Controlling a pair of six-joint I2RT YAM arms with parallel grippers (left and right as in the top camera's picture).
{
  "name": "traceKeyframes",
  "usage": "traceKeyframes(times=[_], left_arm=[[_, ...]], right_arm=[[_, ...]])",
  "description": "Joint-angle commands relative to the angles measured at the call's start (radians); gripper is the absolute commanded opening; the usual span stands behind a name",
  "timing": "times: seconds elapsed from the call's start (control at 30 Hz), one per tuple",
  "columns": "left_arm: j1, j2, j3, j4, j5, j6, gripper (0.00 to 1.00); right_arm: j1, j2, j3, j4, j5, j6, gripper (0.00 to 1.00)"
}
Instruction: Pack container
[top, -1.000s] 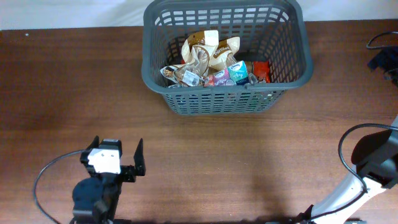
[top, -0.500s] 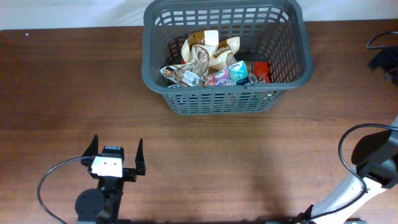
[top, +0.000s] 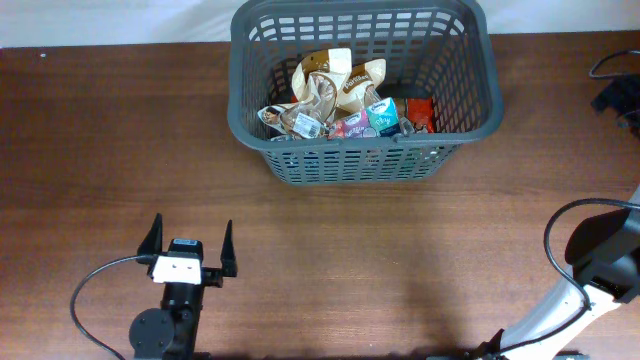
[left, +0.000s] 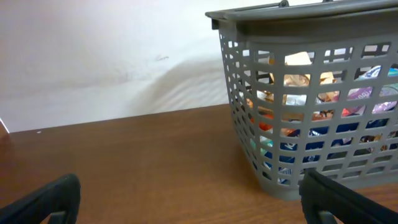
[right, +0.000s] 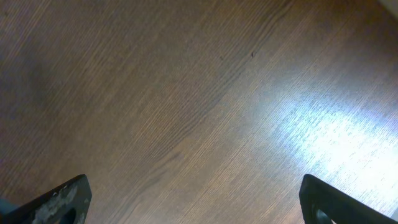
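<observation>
**Mia:** Where is the basket (top: 360, 165)?

**Ben:** On the far side of the counter (top: 100, 150), a bit right of the middle. It sits flat with its open top up, so things can drop in.

**Mia:** What is inside?

**Ben:** A heap of snack bags (top: 335, 95), with a red packet (top: 420, 112) at the right. They lie low, under the rim, so none can slide out.

**Mia:** What about the left fingers (top: 226, 245)?

**Ben:** They are spread apart with nothing between them. They are near and to the left, well apart from the basket, and they point just past its left side. That is why the left wrist camera sees the basket wall (left: 298, 155) with bright bags showing through the holes.

**Mia:** And the right fingers (right: 62, 199)?

**Ben:** They are spread apart too, and hold nothing. They face down at bare wood. From above I can only see the right arm (top: 600, 265), at the near right edge.

**Mia:** Is there more to pack?

**Ben:** I see no loose bag on the counter. So I think the packing is about done. Both arms sit back, I guess so they will not bump the basket.
</observation>
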Motion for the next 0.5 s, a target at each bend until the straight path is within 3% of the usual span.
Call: traceKeyframes(times=[0.0, 0.47], left_arm=[[0.007, -0.014, -0.012, 0.007, 0.003, 0.021, 0.99], [0.007, -0.014, -0.090, 0.001, 0.000, 0.020, 0.99]], right_arm=[[-0.004, -0.012, -0.005, 0.000, 0.016, 0.012, 0.99], [-0.004, -0.012, -0.005, 0.000, 0.015, 0.012, 0.99]])
